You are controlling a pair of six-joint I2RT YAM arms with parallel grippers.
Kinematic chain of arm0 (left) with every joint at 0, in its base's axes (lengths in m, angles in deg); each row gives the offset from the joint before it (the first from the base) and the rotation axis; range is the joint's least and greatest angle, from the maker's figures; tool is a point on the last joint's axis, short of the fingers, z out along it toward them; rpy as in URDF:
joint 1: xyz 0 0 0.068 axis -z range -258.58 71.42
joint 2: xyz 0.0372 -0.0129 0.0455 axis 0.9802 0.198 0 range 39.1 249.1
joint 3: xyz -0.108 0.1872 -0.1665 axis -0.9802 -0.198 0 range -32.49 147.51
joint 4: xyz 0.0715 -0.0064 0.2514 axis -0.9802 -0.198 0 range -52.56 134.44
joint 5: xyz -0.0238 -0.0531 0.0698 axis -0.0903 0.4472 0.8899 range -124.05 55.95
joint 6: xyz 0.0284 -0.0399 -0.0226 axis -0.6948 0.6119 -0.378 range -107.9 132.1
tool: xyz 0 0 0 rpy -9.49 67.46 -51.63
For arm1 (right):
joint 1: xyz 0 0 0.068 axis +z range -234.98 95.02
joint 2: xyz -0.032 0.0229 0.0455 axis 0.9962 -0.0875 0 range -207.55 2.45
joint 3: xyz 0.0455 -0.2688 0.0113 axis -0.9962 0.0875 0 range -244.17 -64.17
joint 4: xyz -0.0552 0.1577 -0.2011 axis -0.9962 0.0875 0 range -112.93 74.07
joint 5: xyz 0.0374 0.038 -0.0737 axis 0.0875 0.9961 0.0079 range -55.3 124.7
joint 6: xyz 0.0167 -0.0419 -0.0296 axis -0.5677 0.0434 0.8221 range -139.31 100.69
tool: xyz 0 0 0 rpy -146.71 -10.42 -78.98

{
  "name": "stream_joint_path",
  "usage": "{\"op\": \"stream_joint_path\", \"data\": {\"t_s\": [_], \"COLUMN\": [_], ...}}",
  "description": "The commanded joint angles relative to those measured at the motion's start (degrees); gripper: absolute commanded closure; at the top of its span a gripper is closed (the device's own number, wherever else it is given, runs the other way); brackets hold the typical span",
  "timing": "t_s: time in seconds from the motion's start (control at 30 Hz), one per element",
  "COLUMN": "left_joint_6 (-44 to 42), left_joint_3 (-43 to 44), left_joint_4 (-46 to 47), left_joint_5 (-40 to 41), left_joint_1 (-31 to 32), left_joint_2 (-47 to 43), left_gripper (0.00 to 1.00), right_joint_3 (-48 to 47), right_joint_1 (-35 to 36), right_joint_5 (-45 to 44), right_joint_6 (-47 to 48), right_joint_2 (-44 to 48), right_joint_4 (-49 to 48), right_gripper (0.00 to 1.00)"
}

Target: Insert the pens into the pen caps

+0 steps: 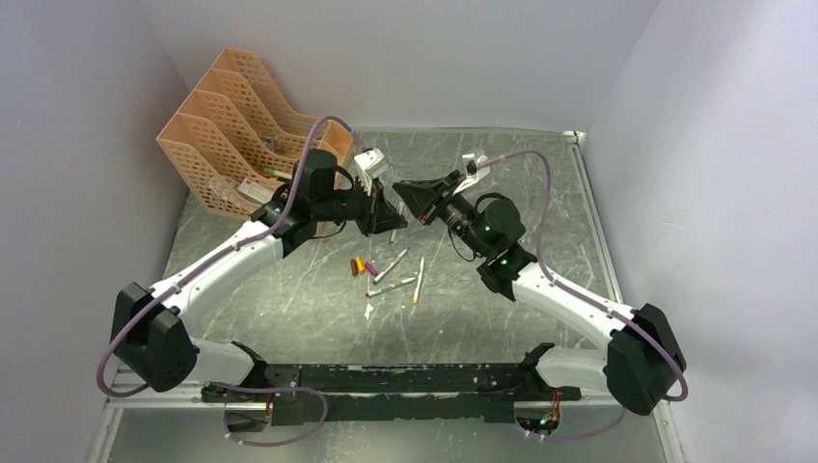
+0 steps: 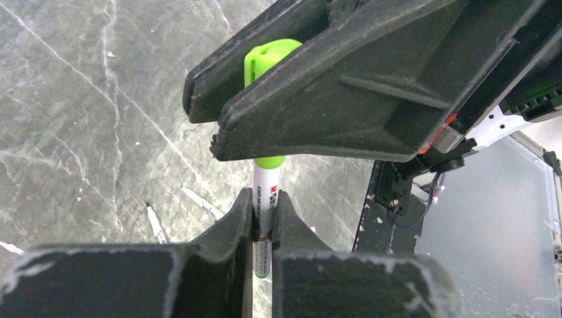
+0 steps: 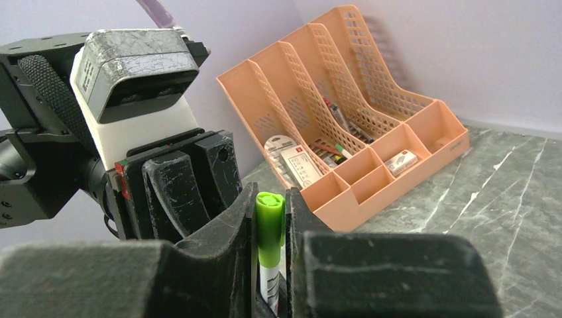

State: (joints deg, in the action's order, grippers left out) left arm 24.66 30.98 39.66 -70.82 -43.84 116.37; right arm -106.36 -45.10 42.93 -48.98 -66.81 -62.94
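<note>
- Gripping the white barrel of the green pen (image 2: 264, 192), the left gripper (image 2: 263, 222) has its jaws narrow and pressed against the barrel on both sides, low on its length.
- The right gripper (image 3: 270, 205) meets it tip to tip above the table (image 1: 482, 309), its jaws pinched tight on the green cap (image 2: 265, 56).
- The green cap sits on the upper end of the green pen, in line with the barrel. It looks pushed on, though the fingers hide the joint and I cannot tell whether it is fully seated.
- Pen and cap hang in the air between the two grippers, over the far middle of the table.
- Below and slightly nearer, the loose pens (image 1: 391, 287) lie on the grey marbled surface: three thin white barrels, close together and at differing angles.
- Just left of them an orange cap (image 1: 359, 265) and a magenta cap (image 1: 371, 266) lie side by side, touching or nearly so.
- A small white scrap (image 1: 368, 311) lies near the loose pens, on the side toward the arm bases.
- An orange mesh file organizer (image 1: 241, 135) stands at the far left corner, with small items in its compartments.
</note>
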Motion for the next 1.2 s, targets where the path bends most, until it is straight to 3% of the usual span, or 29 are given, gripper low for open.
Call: {"op": "stream_joint_path", "data": {"t_s": [0.0,0.2,0.43,0.6,0.73,0.9,1.17], "left_joint_6": [0.8,0.2,3.0,2.7,1.9,3.9,4.8], "left_joint_3": [10.2,7.4,-6.9,-9.7,-6.0,3.8,22.0], "left_joint_4": [20.1,17.8,19.1,12.6,6.5,-3.4,-18.3], "left_joint_5": [6.5,5.9,7.2,17.7,27.9,38.9,43.5], "left_joint_1": [-1.8,-1.8,-1.8,-1.8,-1.8,-2.0,-3.4], "left_joint_2": [-0.4,0.0,-3.7,-3.4,1.9,15.4,34.8], "left_gripper": [0.93,0.93,0.93,0.93,0.93,0.93,0.93], "right_joint_3": [5.6,5.3,5.8,5.0,7.8,9.4,12.1], "right_joint_1": [5.2,4.9,-0.9,-3.7,-3.8,-3.9,-4.0], "right_joint_5": [12.4,8.9,5.0,4.4,-0.4,-2.7,-2.7], "right_joint_6": [-0.1,-2.9,-12.8,-12.3,-11.4,-10.3,-9.2], "right_joint_2": [-1.7,2.0,6.9,9.3,13.3,16.5,16.6], "right_joint_4": [16.7,13.2,2.3,4.0,7.3,13.3,16.6], "right_gripper": [1.0,0.99,0.66,0.59,0.59,0.59,0.59]}}
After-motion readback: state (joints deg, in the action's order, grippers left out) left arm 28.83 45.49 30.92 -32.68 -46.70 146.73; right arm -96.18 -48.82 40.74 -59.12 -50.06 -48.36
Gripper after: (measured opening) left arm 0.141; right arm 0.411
